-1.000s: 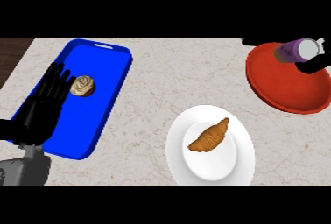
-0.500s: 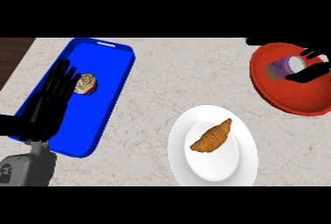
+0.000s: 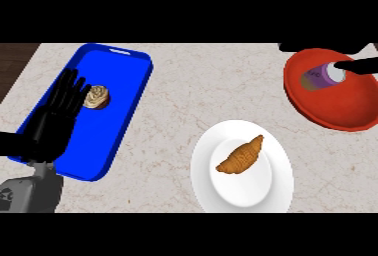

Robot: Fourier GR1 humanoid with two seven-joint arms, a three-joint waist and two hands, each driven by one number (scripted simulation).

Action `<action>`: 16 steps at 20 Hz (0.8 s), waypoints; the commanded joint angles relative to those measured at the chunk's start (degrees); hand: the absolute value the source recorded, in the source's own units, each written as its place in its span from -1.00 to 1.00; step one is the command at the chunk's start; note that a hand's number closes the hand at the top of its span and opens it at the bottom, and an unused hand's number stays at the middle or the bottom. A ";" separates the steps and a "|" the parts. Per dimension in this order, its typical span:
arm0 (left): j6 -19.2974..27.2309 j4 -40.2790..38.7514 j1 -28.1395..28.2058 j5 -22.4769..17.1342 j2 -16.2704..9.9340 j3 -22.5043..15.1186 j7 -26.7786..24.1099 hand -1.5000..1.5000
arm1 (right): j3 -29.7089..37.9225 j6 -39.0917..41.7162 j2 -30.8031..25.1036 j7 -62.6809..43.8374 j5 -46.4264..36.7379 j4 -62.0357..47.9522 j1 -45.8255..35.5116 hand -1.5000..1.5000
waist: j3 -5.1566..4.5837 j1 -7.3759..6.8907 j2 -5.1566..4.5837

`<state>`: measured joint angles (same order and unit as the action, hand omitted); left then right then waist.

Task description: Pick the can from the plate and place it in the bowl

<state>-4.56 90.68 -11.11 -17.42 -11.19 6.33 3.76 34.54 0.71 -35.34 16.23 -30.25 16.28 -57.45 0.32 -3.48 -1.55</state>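
Observation:
A purple can [image 3: 322, 78] lies inside the red bowl [image 3: 347, 107] at the upper right. Only one straight black finger of my right hand [image 3: 359, 65] shows at the right edge; its tip touches the can's top, and the can is not gripped. A separate black object shows behind the bowl's far rim. The white plate [image 3: 221, 192] at lower centre holds a brown croissant [image 3: 241, 155]. My left hand [image 3: 55, 117] rests open, fingers up, over the blue tray [image 3: 122, 107] at the left.
A small swirled pastry [image 3: 97, 96] sits on the blue tray just right of my left hand's fingers. Beige marble counter lies between tray, plate and bowl. The counter's left edge runs at the far left, with dark floor beyond.
The can has gone from my right hand's grasp above the bowl to lying inside it. My right hand's fingers have straightened and drawn back to the right. The left hand has stayed put.

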 commanded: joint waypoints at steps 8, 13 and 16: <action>-0.99 -0.03 2.86 -0.15 0.20 0.71 -1.92 0.00 | 9.29 5.40 -12.75 4.97 8.14 -4.78 7.68 -1.00 | -0.06 1.26 0.31; -0.89 0.10 1.34 -0.76 -0.88 1.83 -0.63 0.00 | 11.04 12.78 -19.45 7.06 9.83 -6.27 12.57 -1.00 | 0.06 1.41 0.14; -1.11 0.73 2.22 -0.42 -0.38 1.50 -1.67 0.00 | 11.31 14.99 -20.26 8.79 10.45 -6.51 14.65 -1.00 | 0.04 1.24 0.37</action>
<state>-4.92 91.32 -9.16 -17.39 -11.37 7.33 2.95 44.96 12.19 -52.95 23.06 -20.83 10.47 -45.73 0.33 -2.16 -1.23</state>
